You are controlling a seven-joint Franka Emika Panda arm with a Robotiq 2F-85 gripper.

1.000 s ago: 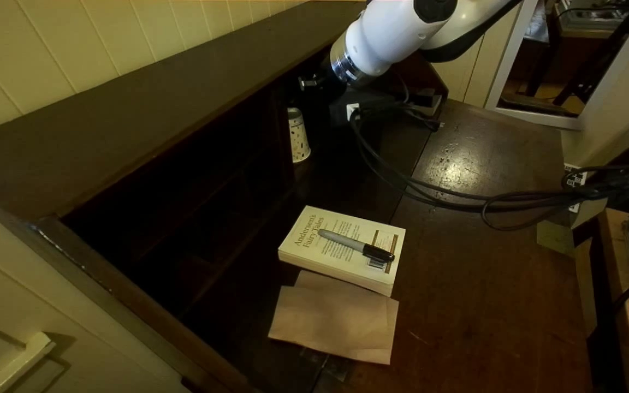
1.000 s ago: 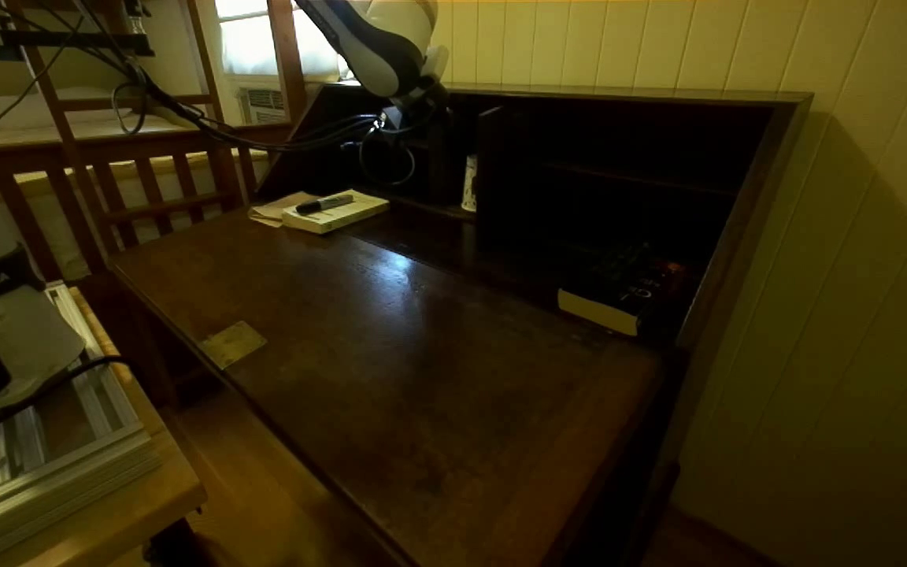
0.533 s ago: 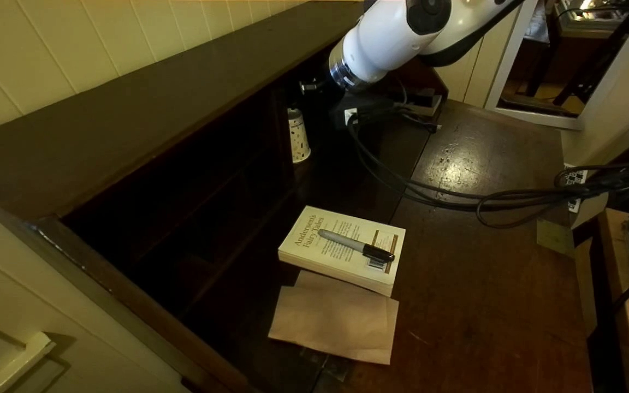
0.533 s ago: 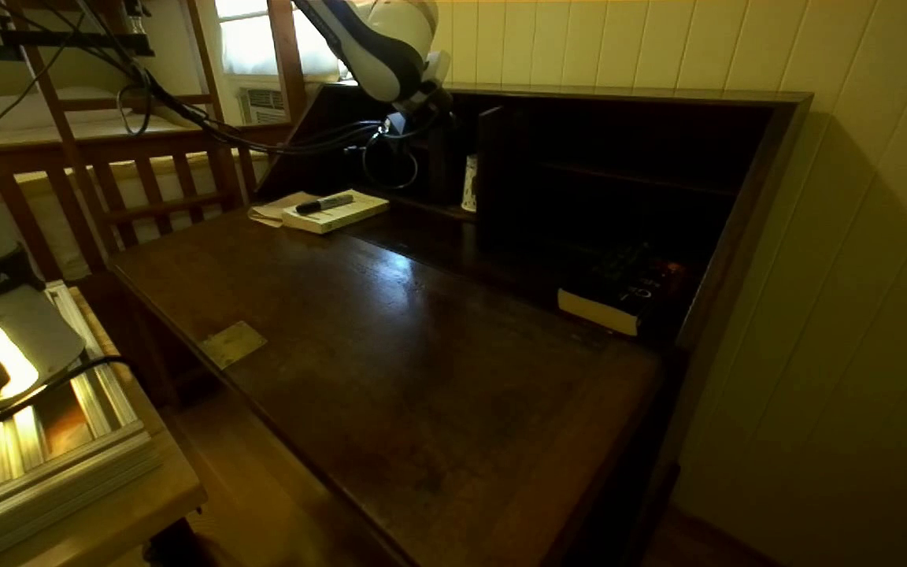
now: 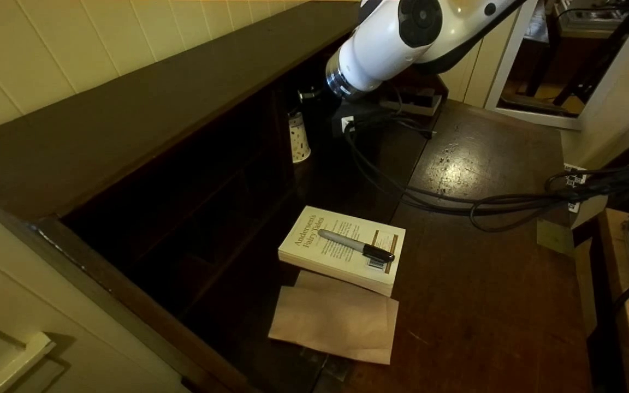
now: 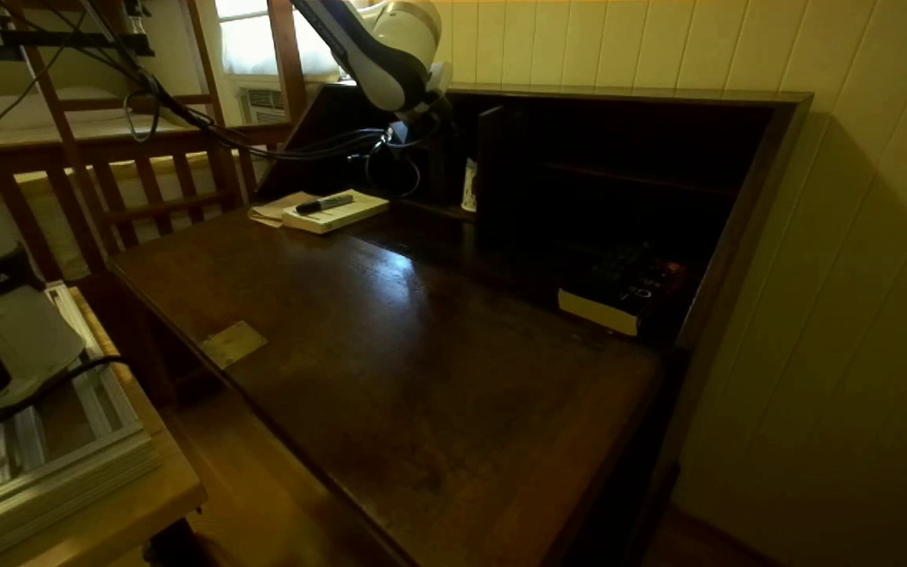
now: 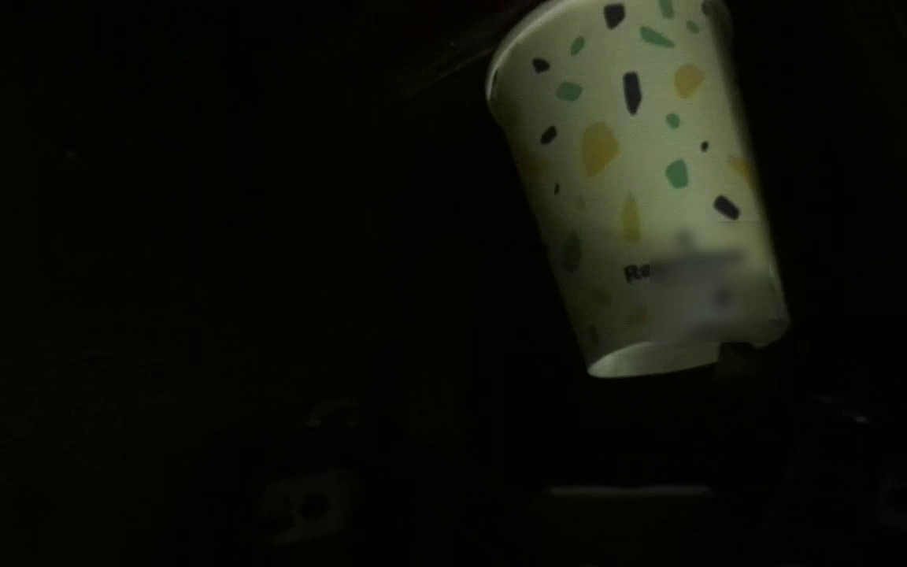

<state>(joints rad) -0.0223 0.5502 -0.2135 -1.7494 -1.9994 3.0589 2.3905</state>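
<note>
The gripper (image 7: pixel 607 500) is spread wide, nothing gripped, along the wrist view's dim bottom; beyond it, upper right, a speckled cup (image 7: pixel 627 181) is seen. Near an exterior view's centre, a marker (image 5: pixel 356 245) is supported by a book (image 5: pixel 333 255).

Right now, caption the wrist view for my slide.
Terrazzo-patterned cup, flecked green, yellow and black, slanted in frame against darkness.
</note>
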